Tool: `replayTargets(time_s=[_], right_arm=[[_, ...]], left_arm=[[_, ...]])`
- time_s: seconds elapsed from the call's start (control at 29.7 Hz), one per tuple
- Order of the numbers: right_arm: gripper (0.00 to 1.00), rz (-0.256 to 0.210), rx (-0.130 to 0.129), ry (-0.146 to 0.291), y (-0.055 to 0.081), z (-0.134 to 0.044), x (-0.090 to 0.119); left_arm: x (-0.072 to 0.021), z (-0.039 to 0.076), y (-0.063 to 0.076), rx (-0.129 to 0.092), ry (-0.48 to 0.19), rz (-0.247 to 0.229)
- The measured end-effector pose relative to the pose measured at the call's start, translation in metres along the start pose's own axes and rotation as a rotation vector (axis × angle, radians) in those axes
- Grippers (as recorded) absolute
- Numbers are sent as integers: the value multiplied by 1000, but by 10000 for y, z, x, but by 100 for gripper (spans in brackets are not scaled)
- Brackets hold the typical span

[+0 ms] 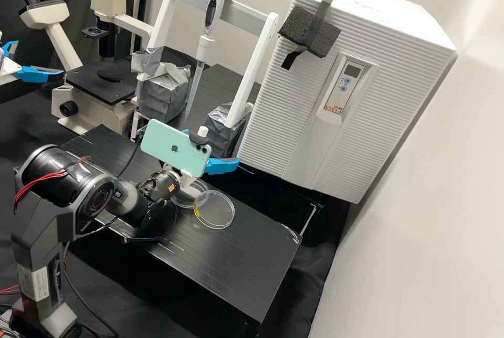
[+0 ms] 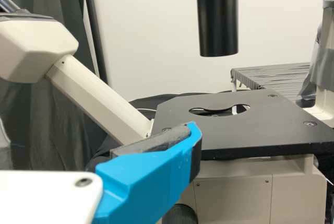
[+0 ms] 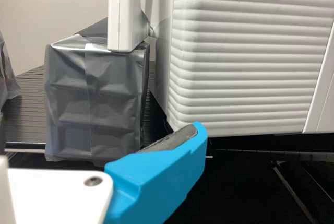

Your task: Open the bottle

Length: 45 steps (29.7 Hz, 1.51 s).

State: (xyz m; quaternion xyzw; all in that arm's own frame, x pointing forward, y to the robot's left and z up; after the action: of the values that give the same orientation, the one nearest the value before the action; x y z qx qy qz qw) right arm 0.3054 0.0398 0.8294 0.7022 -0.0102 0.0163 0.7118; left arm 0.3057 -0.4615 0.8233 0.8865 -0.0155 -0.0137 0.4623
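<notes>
My right gripper (image 1: 208, 148) hangs over the black ribbed platform (image 1: 236, 254), in front of the white machine. It is partly hidden behind a mint green phone (image 1: 176, 147) mounted on its wrist. One blue finger (image 3: 162, 174) shows a bare grey pad with nothing against it, so the gripper is open and empty. A small white-capped item (image 1: 202, 131) peeks over the phone's top edge; I cannot tell what it is. My left gripper (image 1: 21, 60) is at the far left beside the microscope. Its blue finger (image 2: 156, 169) stands open and empty before the black stage (image 2: 250, 122).
A clear petri dish (image 1: 214, 209) lies on the platform just below the right gripper. A pipette (image 1: 202, 60) hangs in a white stand on grey taped blocks (image 3: 94, 109). A ribbed white machine (image 1: 341, 75) stands at the right and a microscope (image 1: 89, 81) at the back left.
</notes>
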Motion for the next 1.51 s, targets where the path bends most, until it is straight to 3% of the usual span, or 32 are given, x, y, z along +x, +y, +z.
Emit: replayTargets(time_s=[0.3,0.37,0.44,0.54,0.61,0.77,0.81,0.91,1.04,1.18,1.35,1.45,1.51], right_arm=[[100,0,0,0,0,0,0],[100,0,0,0,0,0,0],[100,0,0,0,0,0,0],[100,0,0,0,0,0,0],[100,0,0,0,0,0,0],[100,0,0,0,0,0,0],[100,0,0,0,0,0,0],[100,0,0,0,0,0,0],[100,0,0,0,0,0,0],[100,0,0,0,0,0,0],[100,0,0,0,0,0,0],[100,0,0,0,0,0,0],[100,0,0,0,0,0,0]], left_arm=[[0,0,0,0,0,0],[-38,7,-20,9,-11,-9],[-117,19,-44,16,-46,-18],[-247,73,-33,1,-124,5],[-347,128,-41,6,-198,15],[-541,229,-40,38,-372,36],[-587,247,-53,60,-422,26],[-663,250,-90,108,-486,-6],[-760,252,-176,158,-574,-69],[-797,190,-196,161,-580,-98],[-795,109,-184,164,-547,-96],[-812,75,-201,158,-531,-105],[-830,43,-214,132,-520,-121]])
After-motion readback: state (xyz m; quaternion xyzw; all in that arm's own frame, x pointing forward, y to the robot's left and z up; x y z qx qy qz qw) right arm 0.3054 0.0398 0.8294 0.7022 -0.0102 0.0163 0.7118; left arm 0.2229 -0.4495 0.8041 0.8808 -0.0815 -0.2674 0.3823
